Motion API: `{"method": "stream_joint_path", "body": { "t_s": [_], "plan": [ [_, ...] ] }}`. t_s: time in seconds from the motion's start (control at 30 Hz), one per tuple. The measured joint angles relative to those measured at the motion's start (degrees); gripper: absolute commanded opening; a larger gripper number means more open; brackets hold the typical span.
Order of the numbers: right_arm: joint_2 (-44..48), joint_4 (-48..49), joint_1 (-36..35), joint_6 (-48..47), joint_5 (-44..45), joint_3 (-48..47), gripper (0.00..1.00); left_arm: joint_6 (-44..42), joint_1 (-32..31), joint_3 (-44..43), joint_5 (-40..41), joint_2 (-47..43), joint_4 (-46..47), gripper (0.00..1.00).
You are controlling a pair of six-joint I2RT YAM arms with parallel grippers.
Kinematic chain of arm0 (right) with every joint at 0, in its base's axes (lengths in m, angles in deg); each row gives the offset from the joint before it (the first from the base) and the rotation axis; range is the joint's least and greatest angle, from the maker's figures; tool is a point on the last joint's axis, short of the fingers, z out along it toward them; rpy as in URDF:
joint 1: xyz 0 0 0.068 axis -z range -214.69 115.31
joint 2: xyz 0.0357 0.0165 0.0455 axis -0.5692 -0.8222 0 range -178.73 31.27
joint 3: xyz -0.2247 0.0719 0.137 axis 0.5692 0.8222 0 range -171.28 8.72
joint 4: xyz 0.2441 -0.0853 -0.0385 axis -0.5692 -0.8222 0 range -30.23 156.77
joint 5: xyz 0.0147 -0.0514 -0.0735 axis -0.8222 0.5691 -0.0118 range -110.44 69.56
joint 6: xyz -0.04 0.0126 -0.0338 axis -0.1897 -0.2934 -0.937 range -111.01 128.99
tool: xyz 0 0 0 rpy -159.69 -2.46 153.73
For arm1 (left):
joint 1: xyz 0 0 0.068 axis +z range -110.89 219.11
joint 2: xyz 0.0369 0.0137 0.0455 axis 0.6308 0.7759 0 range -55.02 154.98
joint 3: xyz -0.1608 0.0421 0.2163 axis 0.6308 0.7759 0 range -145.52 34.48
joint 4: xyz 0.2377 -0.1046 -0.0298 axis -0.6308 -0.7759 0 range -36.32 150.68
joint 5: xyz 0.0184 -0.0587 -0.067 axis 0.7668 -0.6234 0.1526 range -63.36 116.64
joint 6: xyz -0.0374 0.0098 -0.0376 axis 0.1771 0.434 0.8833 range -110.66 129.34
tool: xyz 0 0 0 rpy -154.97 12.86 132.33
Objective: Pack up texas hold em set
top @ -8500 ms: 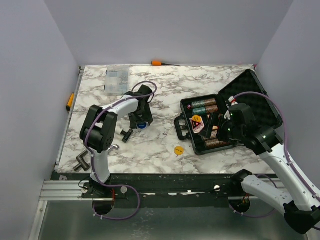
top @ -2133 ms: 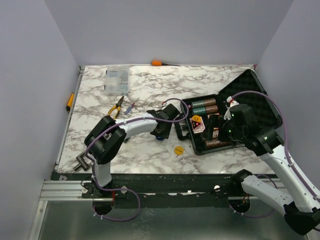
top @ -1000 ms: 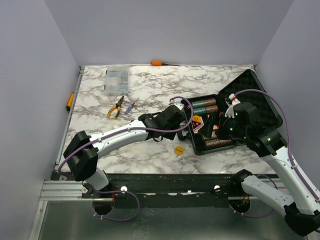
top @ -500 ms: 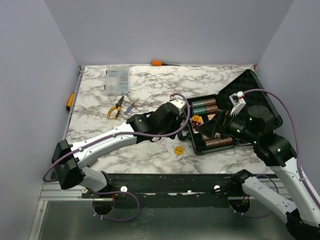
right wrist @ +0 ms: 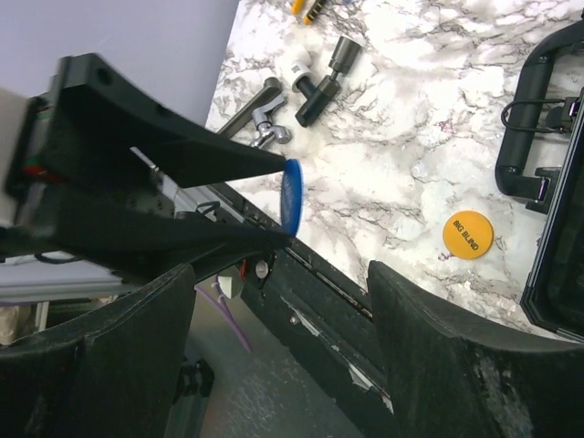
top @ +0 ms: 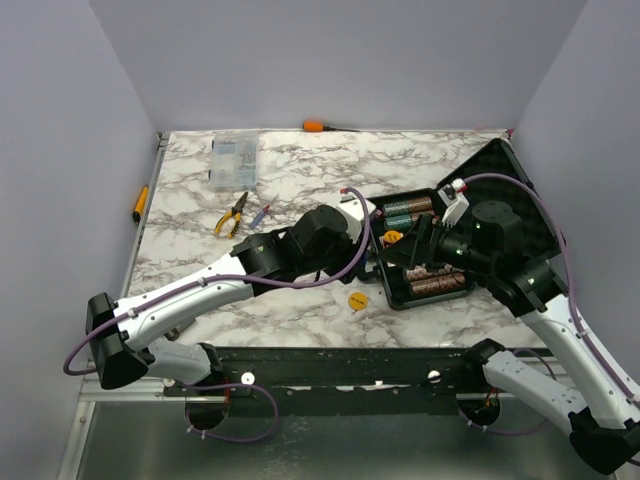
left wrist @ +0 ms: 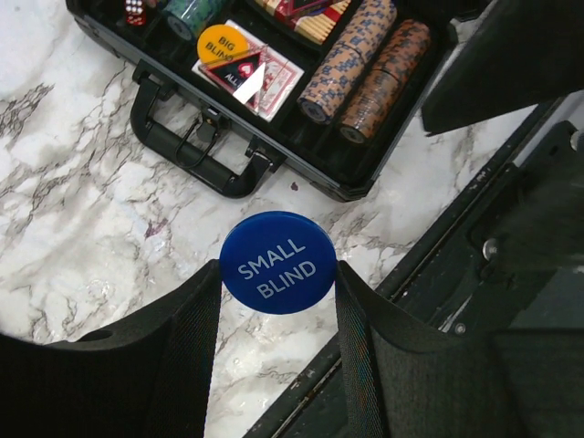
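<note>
While left tool (left wrist: 276, 285) grips blue disc (left wrist: 278, 262), right tool (right wrist: 278, 272) swung toward it.

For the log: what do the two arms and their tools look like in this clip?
Both arms, left arm and right arm, have white link shells with black joints. A thin purple cable loops along each. The left tool and right tool have broad matte black fingers.
</note>
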Motion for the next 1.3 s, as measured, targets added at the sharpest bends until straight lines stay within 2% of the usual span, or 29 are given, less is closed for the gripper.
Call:
{"method": "stream_joint_path", "body": {
  "t_s": [0.53,0.87,1.0,1.1,1.2,1.3],
  "plan": [
    [-5.77,1.53,0.00,0.70,-3.17,0.00,0.62,-2.80,-2.34,-2.29,-3.58,-1.79,1.25,0.40],
    [-6.21,2.01,0.00,0.72,-5.77,0.04,0.39,-3.34,-4.66,-5.92,-3.43,0.66,1.14,0.40],
    [-6.29,1.97,0.00,0.50,-6.67,0.04,0.21,-3.32,-5.14,-6.56,-3.21,1.97,0.87,0.40],
    [-6.29,1.95,0.00,0.37,-7.30,0.04,0.01,-3.30,-5.22,-6.69,-2.91,2.47,0.70,0.40],
    [-6.38,1.42,0.11,0.07,-7.41,0.11,0.01,-3.21,-5.22,-7.19,-2.25,2.84,0.11,0.42],
    [-6.49,1.20,0.07,-0.26,-7.54,0.11,0.01,-2.95,-5.22,-7.65,-1.77,3.04,0.15,0.50]
  ]
}}
